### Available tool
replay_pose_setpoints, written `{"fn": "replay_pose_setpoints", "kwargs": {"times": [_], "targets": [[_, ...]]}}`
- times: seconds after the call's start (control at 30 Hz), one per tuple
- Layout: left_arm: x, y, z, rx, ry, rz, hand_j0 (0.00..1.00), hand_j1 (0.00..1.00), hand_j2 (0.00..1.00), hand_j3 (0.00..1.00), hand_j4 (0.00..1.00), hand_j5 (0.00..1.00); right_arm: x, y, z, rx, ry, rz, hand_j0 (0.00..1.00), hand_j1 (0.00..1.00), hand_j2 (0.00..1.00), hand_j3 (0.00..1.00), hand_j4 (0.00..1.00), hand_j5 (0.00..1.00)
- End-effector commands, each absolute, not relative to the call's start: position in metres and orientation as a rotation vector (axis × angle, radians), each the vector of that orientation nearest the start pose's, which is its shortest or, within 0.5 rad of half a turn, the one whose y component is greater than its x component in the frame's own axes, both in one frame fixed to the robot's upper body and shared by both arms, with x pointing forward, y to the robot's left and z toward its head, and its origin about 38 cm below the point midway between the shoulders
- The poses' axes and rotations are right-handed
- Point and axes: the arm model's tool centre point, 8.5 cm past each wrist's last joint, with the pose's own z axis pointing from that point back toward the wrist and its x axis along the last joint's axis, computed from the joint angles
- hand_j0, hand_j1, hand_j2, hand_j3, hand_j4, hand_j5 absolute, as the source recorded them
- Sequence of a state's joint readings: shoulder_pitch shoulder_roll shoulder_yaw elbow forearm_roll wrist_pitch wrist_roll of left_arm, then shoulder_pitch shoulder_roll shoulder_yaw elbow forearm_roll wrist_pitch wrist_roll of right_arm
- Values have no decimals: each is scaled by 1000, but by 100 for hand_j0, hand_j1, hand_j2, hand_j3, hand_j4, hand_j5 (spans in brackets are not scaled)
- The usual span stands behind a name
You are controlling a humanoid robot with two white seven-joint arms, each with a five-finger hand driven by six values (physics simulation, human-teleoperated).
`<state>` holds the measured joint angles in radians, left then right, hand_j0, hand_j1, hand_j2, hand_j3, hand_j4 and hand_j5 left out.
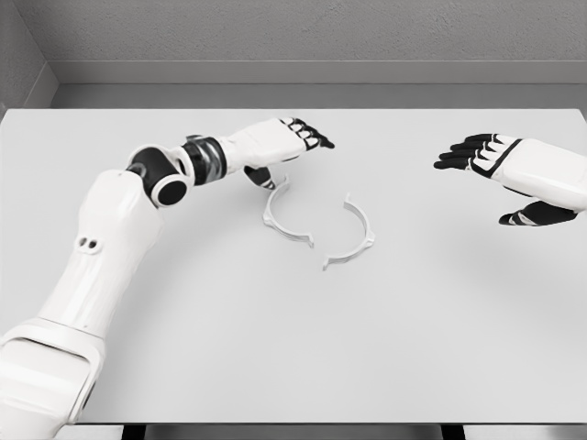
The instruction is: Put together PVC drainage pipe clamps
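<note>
A white worktop [275, 348] fills most of the head view, backed by a grey wall. The left arm [101, 247] is seen entering from the lower left, bent at a black-and-grey elbow joint and stretched toward the centre. The right arm enters from the right edge, only forearm and hand shown.

The left robot hand [298, 136] is held above the worktop just over the upper end of the left clamp half, palm down, black-tipped fingers extended and relaxed, thumb curled beneath; nothing is seen gripped. Contact with the clamp half cannot be told.

The right robot hand [500, 170] is held well apart from the clamp parts, at the right, fingers spread and pointing left, thumb lowered; nothing is held.

Two white semicircular pieces are laid flat near the worktop centre: the left clamp half [278, 218] and the right clamp half [356, 240], open sides facing each other, ends near but not joined, a gap left between them.
</note>
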<state>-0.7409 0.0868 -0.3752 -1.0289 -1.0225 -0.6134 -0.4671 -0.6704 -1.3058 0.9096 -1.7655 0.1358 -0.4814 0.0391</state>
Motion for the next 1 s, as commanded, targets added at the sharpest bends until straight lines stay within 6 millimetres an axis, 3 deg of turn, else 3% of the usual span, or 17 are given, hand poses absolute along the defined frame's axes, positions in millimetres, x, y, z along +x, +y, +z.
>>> {"fn": "replay_pose_setpoints", "kwargs": {"times": [0.0, 0.37, 0.57, 0.97], "targets": [[514, 112, 168, 462, -1540, -2006, 100, 100, 100, 100, 100, 100, 360, -352, 272, -461, -1606, 1882, 100, 100, 100, 100, 100, 100], [517, 116, 152, 426, -1486, -2002, 100, 100, 100, 100, 100, 100, 360, -352, 271, -460, -1603, 1884, 100, 100, 100, 100, 100, 100], [513, 97, 153, 401, -1515, -2017, 100, 100, 100, 100, 100, 100, 360, -352, 271, -460, -1603, 1884, 100, 100, 100, 100, 100, 100], [509, 81, 155, 385, -1535, -2042, 100, 100, 100, 100, 100, 100, 360, -352, 271, -460, -1603, 1884, 100, 100, 100, 100, 100, 100]]}}
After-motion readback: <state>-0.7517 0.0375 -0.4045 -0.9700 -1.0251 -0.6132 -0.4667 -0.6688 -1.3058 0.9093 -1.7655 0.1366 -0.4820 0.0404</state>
